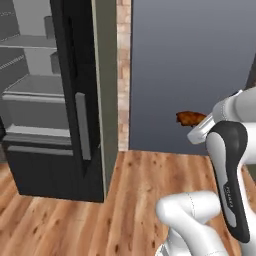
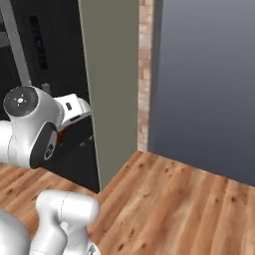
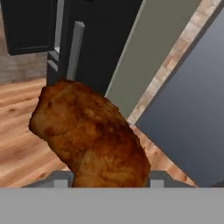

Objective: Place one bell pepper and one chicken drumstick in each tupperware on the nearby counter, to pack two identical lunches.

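One drumstick (image 3: 89,135) is clamped in my claw (image 3: 107,179), the reddish-brown one, and in the hand view it rises from the bottom centre up toward the left, covering most of the middle of the frame. My two fingers (image 3: 59,179) sit tight against its lower end, one on each side (just their grey tops peek out at the bottom). Behind the meat, a black fridge (image 3: 92,48) with a grey handle stands in the upper left, a wood floor (image 3: 17,127) runs along the left, and a blue-grey wall (image 3: 192,109) slants down the right.

In the left base view the drumstick (image 1: 191,118) pokes out at centre right, just left of my white wrist, hanging well above the floor (image 1: 135,185) in front of the wall (image 1: 190,60). The fridge (image 1: 75,100) is open on the left of that frame, its pale shelves showing.

In the right base view my arm bends at the left edge, in front of the fridge (image 2: 55,60).
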